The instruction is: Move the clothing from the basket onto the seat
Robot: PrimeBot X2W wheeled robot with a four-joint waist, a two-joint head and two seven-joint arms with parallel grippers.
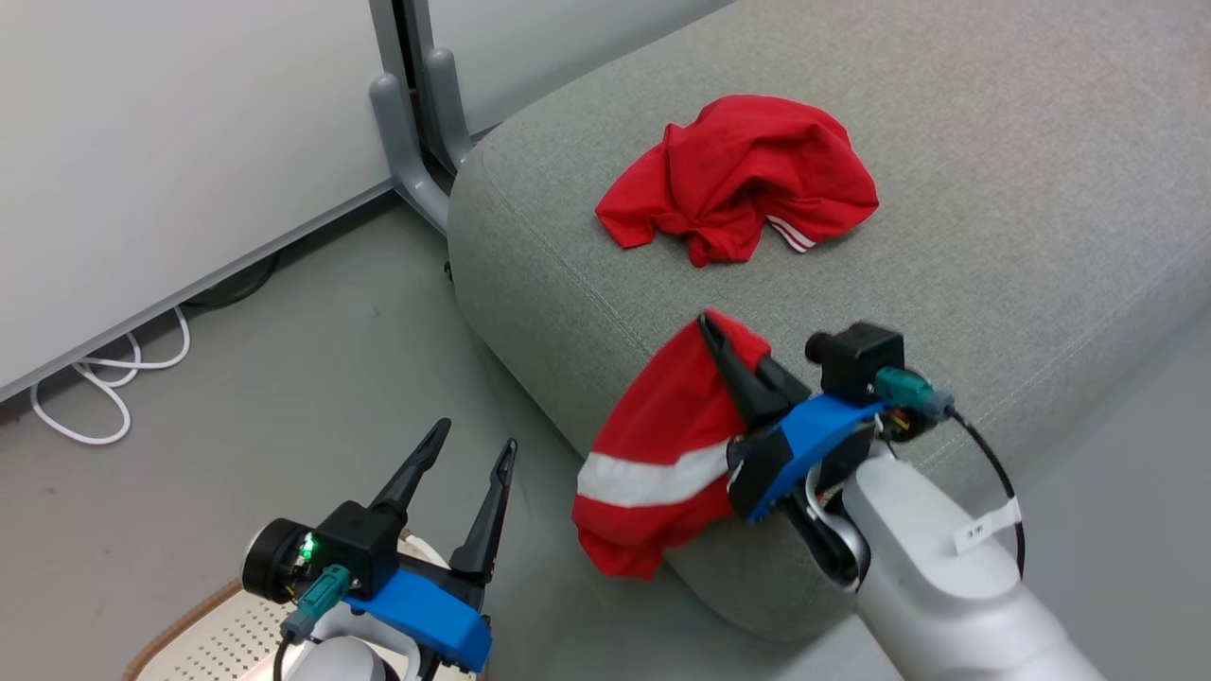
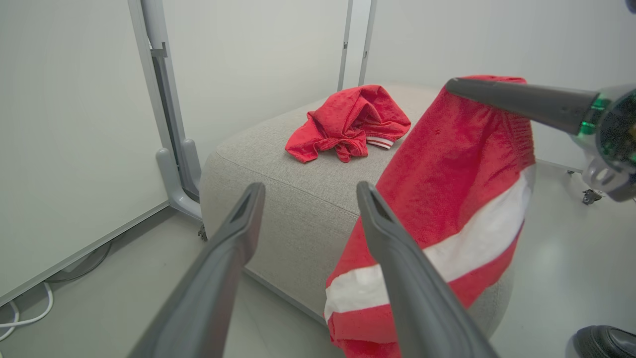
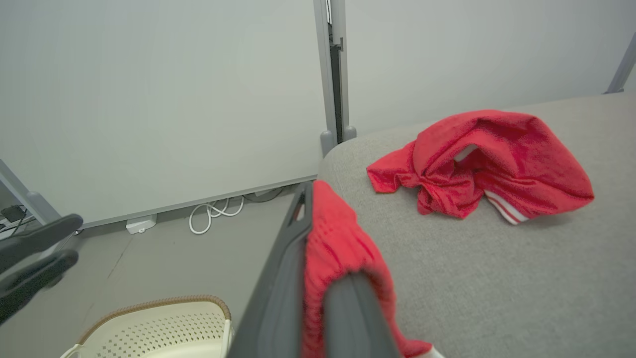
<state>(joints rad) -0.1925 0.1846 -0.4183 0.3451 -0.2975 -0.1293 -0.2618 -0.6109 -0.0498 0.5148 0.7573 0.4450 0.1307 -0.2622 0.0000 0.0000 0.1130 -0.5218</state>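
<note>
While the right claw [image 1: 708, 326] pinches the banded garment [image 1: 653, 445] over the seat's [image 1: 946, 236] 7 o'clock edge, release there risks it sliding floorward; left claw [image 1: 477, 433] gapes empty.

A pale grey floor [image 1: 284, 397] fills the head view from seven to nine o'clock. At ten o'clock stands a white partition panel [image 1: 142, 142], and at eleven o'clock a grey metal post [image 1: 390, 123] whose curved foot rests on the floor. A looped white cable [image 1: 109, 367] lies at nine o'clock below the panel's edge, with a dark cable [image 1: 241, 287] near it. The left wrist view shows a black shoe [image 2: 603, 340] at five o'clock and a small caster [image 2: 590, 196] at three o'clock. In the right wrist view, a white box [image 3: 141, 224] sits at nine o'clock.
</note>
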